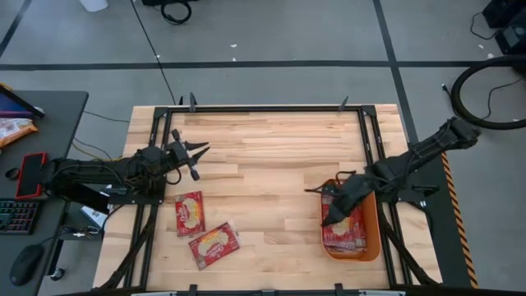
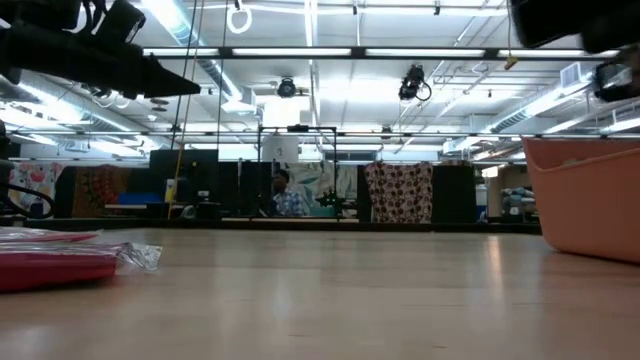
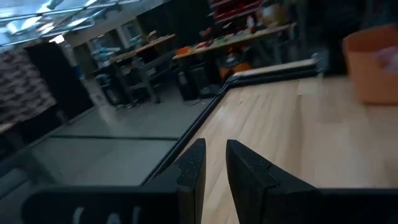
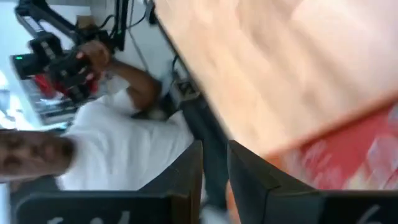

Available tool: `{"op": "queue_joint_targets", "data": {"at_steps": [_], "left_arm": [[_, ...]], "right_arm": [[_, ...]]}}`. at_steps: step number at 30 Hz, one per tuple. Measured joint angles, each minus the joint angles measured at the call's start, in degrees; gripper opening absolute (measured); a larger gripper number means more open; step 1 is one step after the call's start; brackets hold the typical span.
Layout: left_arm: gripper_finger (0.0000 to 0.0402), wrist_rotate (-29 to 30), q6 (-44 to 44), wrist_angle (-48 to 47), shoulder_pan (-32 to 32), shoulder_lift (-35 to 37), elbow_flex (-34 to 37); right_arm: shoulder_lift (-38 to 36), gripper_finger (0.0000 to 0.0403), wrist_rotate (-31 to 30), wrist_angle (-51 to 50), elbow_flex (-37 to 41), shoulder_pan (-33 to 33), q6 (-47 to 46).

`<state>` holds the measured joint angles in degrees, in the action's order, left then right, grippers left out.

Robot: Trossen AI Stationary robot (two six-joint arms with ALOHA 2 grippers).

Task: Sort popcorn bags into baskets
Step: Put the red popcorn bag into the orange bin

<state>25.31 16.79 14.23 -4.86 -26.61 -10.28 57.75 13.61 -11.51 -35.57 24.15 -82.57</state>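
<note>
Two red popcorn bags lie flat on the table's near left part (image 1: 189,214) (image 1: 214,244); the low view shows one as a flat red packet (image 2: 50,262). The orange basket (image 1: 371,224) stands at the near right, with several red bags (image 1: 345,234) inside; it also appears in the low view (image 2: 590,200) and the left wrist view (image 3: 373,62). My right gripper (image 1: 333,204) hovers over the basket's left part, fingers close together with nothing between them (image 4: 214,149); a red bag (image 4: 348,155) lies below it. My left gripper (image 1: 196,156) moves, shut, above the table's left side (image 3: 216,152).
Black frame rails (image 1: 156,164) run along the table's edges. A desk on the left carries a keyboard (image 1: 16,215), a mouse (image 1: 25,263) and an orange-and-white snack bag (image 1: 12,127). A person in a white shirt (image 4: 124,143) stands beyond the table's edge. Bare wood (image 1: 271,164) lies between the arms.
</note>
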Motion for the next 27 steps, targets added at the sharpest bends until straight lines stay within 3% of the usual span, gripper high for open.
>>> {"op": "queue_joint_targets", "data": {"at_steps": [5, 10, 15, 21, 25, 27], "left_arm": [[0.0068, -7.7, -2.0, 4.8, 0.0, 0.0, 0.0], [0.0068, -16.8, -2.7, 11.2, 0.0, 0.0, 0.0], [0.0068, -21.2, -4.5, 16.2, 0.0, -1.0, 0.0], [0.0068, -15.8, -14.3, 15.4, 0.0, -6.0, -0.1], [0.0068, -13.0, -21.1, 3.3, 0.0, -11.0, -4.7], [0.0068, -13.6, -23.3, -4.5, 0.3, -14.1, -9.5]], "right_arm": [[4.8, 0.0068, 2.9, 3.1, 0.0, -6.4, 17.5], [8.5, 0.0059, 1.4, 3.5, -2.2, -10.3, 33.5], [11.4, 0.0059, 1.0, 12.9, -2.6, -12.4, 46.6], [13.6, 0.0059, 0.9, 20.0, -2.7, -15.2, 57.9], [14.4, 0.0059, -2.2, 19.9, -2.7, -17.6, 72.7], [15.0, 0.0059, -7.3, 21.2, -2.7, -18.4, 78.3]]}}
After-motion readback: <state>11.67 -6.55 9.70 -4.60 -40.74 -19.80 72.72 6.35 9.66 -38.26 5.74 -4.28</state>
